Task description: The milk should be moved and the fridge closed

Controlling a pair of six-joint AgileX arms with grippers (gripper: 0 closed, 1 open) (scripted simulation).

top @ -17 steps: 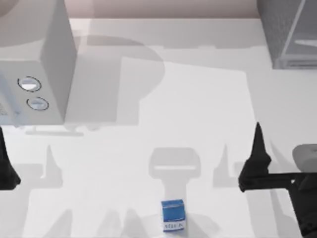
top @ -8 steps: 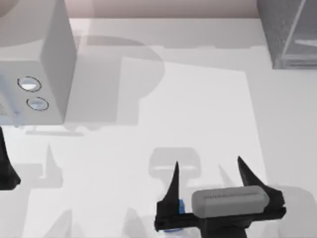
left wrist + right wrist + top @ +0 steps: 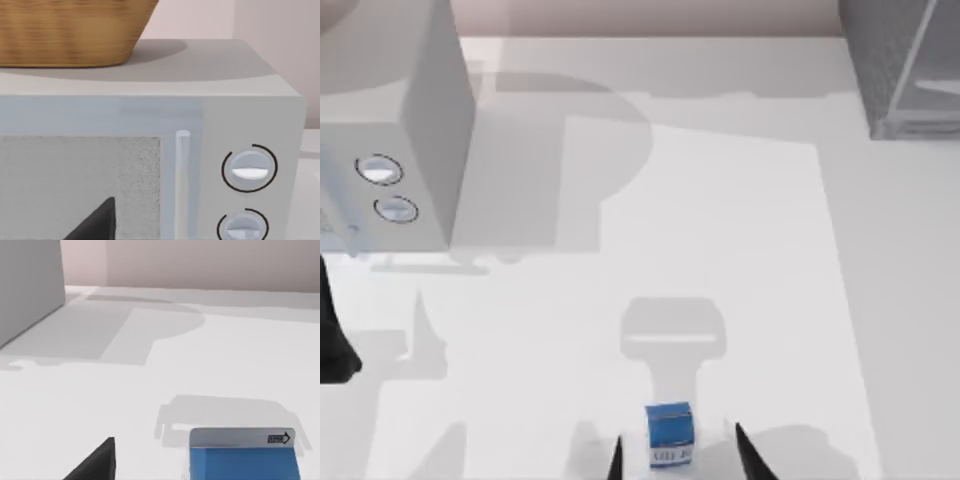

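The milk (image 3: 669,435) is a small blue-topped carton with a white lettered band, standing near the table's front edge; the right wrist view shows it close up (image 3: 245,455). My right gripper (image 3: 680,452) is open at the bottom edge of the top view. One dark fingertip (image 3: 616,455) stands on each side of the carton, with a gap on both sides. The fridge (image 3: 895,60), dark grey and speckled with a lighter panel, stands at the back right corner. My left gripper (image 3: 332,340) is parked at the left edge, facing the dialled box.
A pale grey box with two round dials (image 3: 390,130) stands at the back left, close in front of the left wrist camera (image 3: 240,170). A wicker basket (image 3: 70,30) sits on top of it. Open white tabletop (image 3: 720,230) lies between carton and fridge.
My right gripper swung in from the right side, passed over the milk, and now sits lower at the front edge with its fingers on either side of the carton. The left arm stayed put.
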